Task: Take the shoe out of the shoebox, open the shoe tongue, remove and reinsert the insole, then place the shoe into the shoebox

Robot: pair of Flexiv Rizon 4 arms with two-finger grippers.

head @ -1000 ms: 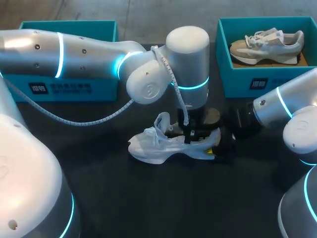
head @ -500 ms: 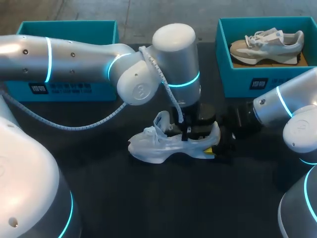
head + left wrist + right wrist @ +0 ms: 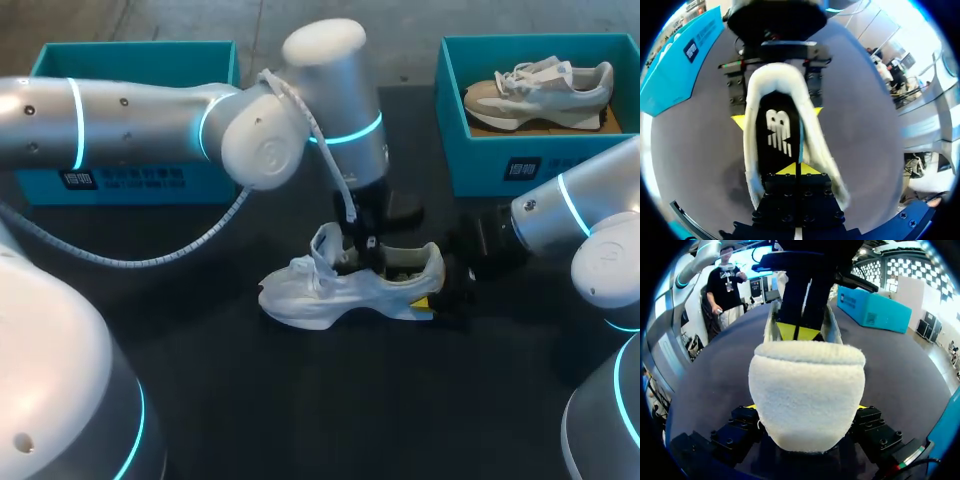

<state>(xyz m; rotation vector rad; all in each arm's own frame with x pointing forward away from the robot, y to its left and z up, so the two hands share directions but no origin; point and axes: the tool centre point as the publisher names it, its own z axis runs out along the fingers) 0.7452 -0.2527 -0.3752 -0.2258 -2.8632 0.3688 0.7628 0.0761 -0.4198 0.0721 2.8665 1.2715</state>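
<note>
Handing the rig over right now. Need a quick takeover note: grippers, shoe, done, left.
Left gripper: shut, tips inside the white shoe on the insole; cannot tell if it pinches it.
Right gripper: shut on the white shoe's heel.
White shoe sits on the table between the left shoebox and right shoebox, which holds another shoe.
Done: shoe out, tongue lifted.
Left: pull insole, reinsert, box the shoe.

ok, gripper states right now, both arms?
left gripper: shut, tips down inside the shoe at the insole; cannot tell if it pinches it.
right gripper: shut on the shoe's heel.
</note>
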